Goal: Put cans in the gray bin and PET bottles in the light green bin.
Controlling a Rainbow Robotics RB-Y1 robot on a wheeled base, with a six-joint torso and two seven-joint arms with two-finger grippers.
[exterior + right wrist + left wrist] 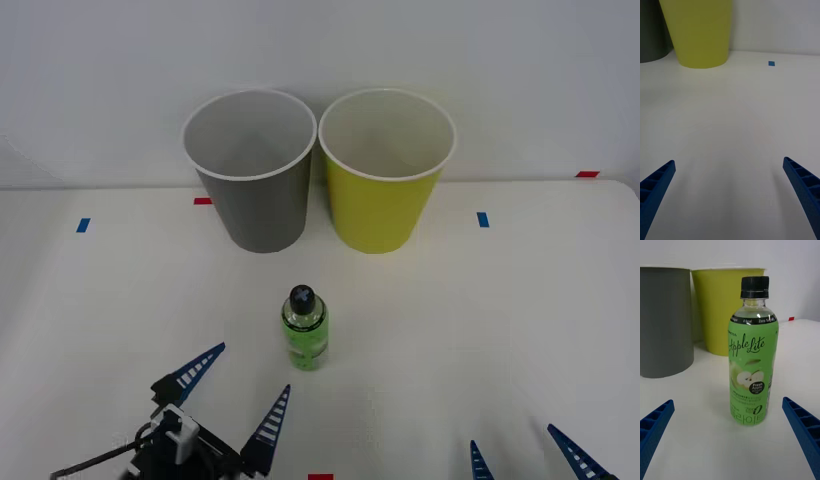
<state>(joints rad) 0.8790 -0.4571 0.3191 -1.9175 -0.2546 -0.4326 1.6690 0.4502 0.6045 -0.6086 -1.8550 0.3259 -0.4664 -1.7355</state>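
A small PET bottle (304, 329) with green label and black cap stands upright on the white table, in front of the two bins. The gray bin (252, 171) stands at the back, left of the light green bin (384, 171); both are upright and look empty. My left gripper (237, 395) is open near the front edge, just short of the bottle and to its left. In the left wrist view the bottle (752, 352) stands ahead, between the open fingers (801, 431), untouched. My right gripper (525, 452) is open at the front right, holding nothing. No cans are in view.
Blue tape marks (483, 219) and red tape marks (203, 201) dot the white table (520, 330). A white wall rises behind the bins. In the right wrist view the light green bin (698, 32) and a part of the gray bin (651, 30) stand far ahead.
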